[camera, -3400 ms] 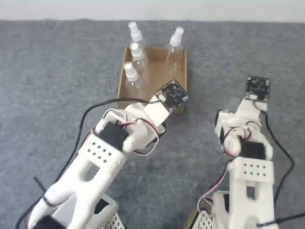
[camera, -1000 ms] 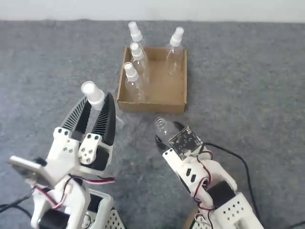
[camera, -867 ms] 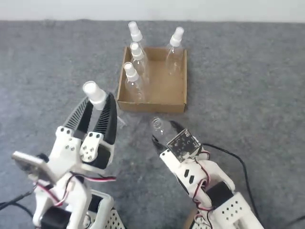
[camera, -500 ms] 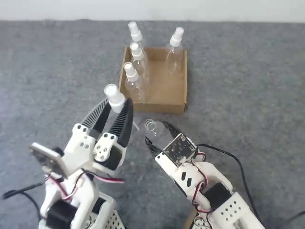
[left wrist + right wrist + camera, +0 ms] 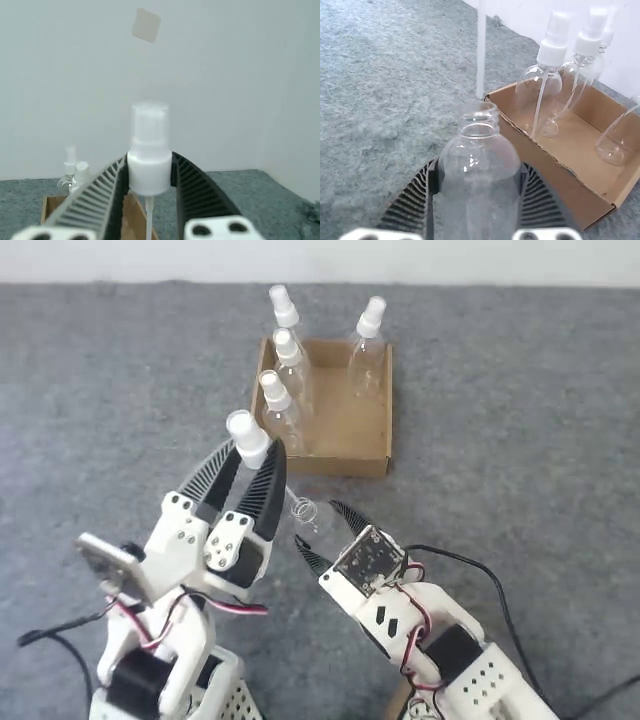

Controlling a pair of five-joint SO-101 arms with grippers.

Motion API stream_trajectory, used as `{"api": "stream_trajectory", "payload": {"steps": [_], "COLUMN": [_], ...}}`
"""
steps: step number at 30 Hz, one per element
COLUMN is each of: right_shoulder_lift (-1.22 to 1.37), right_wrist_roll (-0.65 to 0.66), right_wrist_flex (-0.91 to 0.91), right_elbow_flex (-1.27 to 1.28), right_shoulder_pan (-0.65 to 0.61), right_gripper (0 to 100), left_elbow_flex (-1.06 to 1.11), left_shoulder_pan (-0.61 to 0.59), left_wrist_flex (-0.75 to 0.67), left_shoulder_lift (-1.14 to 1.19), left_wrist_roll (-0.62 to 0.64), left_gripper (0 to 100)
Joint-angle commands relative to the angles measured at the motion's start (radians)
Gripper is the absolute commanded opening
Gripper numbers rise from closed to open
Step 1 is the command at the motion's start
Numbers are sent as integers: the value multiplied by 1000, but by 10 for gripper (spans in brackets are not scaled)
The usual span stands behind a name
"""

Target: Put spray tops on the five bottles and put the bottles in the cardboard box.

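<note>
Since the earlier frames the two arms are drawing together. The left pincer [image 5: 255,448], clamped on the spray top [image 5: 245,433], is coming over the open bottle [image 5: 304,511]. The right pincer [image 5: 318,525] is gripping that bottle upright above the desk [image 5: 520,390], just off the near wall of the cardboard box [image 5: 330,466]. We are seeing the dip tube [image 5: 481,50] hanging vertical, its tip just beside the mouth on the box side. We are judging that a small shift must precede a straight descent.
</note>
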Motion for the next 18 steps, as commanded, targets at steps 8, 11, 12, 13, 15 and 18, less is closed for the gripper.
{"api": "stream_trajectory", "payload": {"steps": [8,11,12,13,15,18], "right_shoulder_lift": [-24,-24,-24,-24,-24,-24], "right_wrist_roll": [14,11,9,8,6,5], "right_wrist_flex": [-30,-30,-30,-28,-22,-21], "right_elbow_flex": [-9,-9,-9,-9,-11,-12], "right_shoulder_pan": [-8,-7,-7,-7,-7,-7], "right_gripper": [38,38,38,38,38,38], "left_elbow_flex": [38,36,36,36,36,36], "left_shoulder_pan": [5,6,6,6,6,6], "left_wrist_flex": [-14,6,14,18,23,23], "left_shoulder_lift": [-6,-6,-6,-6,-6,-6], "left_wrist_roll": [5,5,5,5,5,5], "left_gripper": [13,13,13,13,13,13]}}
